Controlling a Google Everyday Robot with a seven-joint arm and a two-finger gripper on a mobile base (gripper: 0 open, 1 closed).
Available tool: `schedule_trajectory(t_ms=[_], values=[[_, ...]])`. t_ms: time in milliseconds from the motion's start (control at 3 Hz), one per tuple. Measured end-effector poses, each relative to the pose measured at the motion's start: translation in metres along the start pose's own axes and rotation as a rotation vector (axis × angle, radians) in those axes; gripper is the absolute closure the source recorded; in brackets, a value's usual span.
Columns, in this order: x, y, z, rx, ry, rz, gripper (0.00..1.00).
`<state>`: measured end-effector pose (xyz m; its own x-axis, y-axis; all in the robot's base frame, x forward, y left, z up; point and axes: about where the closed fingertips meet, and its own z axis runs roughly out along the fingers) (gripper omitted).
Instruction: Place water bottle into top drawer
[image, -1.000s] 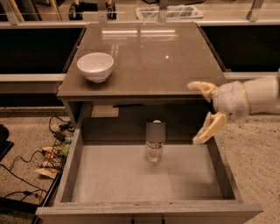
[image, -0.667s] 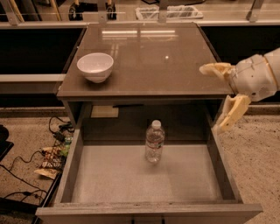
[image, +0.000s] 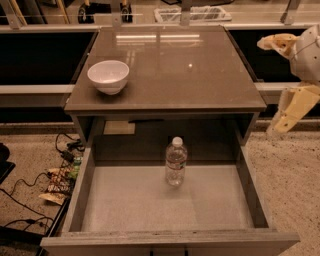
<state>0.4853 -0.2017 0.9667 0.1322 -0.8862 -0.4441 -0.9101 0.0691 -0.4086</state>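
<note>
Off right: tool (image: 270, 85) agape; water bottle (image: 176, 162) in top drawer (image: 130, 205) (bowl (image: 108, 76) atop cabinet (image: 170, 65)).

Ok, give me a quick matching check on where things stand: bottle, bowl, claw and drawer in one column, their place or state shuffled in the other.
Things:
1. water bottle
2. white bowl
3. claw
4. top drawer

Place or state:
A. pulled open below the cabinet top
B. standing upright on the pale floor inside the drawer
C. open and empty, off to the right of the cabinet top
D. sitting on the left part of the cabinet top

Pairs: 1-B, 2-D, 3-C, 4-A
</note>
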Motion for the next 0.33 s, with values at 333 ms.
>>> schedule_trajectory(t_ms=[333], values=[[-0.0003,0.0062,-0.0148,0.152,0.137,0.008,0.00]])
